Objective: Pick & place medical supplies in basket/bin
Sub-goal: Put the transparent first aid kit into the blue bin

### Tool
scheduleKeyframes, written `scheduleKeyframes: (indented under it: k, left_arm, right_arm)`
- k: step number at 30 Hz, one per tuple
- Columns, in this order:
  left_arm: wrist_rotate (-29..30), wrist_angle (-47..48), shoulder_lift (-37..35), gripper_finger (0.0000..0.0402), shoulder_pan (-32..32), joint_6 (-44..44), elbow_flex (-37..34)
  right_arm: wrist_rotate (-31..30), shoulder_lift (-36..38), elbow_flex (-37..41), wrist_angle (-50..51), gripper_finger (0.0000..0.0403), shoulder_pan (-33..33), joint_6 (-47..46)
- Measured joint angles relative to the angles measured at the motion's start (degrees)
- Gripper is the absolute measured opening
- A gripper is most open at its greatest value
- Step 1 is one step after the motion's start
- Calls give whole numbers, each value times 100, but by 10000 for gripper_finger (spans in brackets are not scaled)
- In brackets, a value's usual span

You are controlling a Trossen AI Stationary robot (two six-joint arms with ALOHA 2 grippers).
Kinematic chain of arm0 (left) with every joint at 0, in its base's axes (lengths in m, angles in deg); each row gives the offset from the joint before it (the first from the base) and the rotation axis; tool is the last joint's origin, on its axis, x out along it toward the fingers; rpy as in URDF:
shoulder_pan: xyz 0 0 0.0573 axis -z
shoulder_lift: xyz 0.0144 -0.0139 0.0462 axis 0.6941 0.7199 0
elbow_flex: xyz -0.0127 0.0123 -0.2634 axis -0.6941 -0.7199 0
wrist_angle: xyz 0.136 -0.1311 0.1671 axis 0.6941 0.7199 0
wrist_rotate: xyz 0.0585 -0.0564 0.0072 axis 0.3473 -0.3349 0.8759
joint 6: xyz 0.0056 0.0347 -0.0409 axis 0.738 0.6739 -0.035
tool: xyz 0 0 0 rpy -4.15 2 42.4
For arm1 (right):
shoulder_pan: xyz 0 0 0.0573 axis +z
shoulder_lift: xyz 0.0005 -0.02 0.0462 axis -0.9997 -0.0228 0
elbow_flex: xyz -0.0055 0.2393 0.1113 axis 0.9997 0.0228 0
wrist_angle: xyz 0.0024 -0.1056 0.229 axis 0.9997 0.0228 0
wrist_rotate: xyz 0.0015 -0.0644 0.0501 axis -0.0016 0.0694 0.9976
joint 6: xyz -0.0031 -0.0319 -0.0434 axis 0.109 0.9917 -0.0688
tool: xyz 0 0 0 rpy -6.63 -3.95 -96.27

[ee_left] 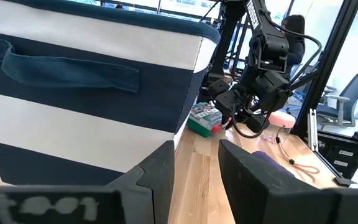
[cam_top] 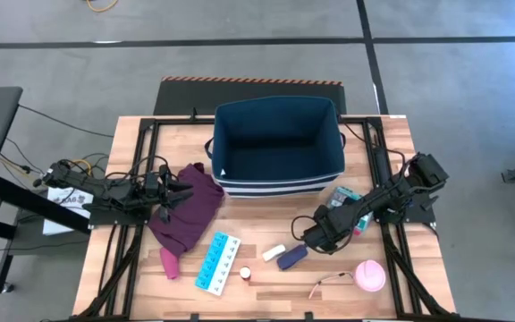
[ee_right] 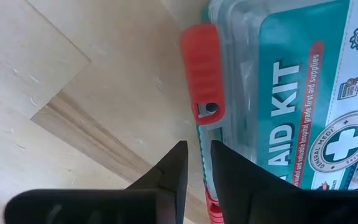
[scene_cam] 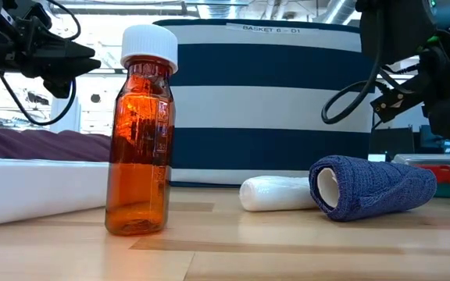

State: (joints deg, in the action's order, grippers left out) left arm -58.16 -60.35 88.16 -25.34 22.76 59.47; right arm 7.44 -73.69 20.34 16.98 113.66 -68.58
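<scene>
Bin (cam_top: pixel 279 143) behind the supplies, cloth (cam_top: pixel 189 207) left, first-aid kit (cam_top: pixel 345 204) right, pill organizer (cam_top: pixel 218 261) in front.

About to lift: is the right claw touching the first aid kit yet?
Cannot tell. In the right wrist view the right claw is at the edge of the first aid kit, nearly closed, but whether there is contact isn't plainly visible.
</scene>
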Motion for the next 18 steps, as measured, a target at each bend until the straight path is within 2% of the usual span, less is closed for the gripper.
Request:
scheduleKeyframes:
  k: [6,11,18]
  left_arm:
    - [0,0,0,114,-1,-2,0]
    - [0,0,-2,114,0,-2,0]
    - [-2,0,0,114,0,-4,0]
  right_arm:
    - [25,-9,-63,-36,9,0,7]
    - [273,-11,-496,-59,12,22,-6]
    - [320,-11,-1608,-63,6,273,42]
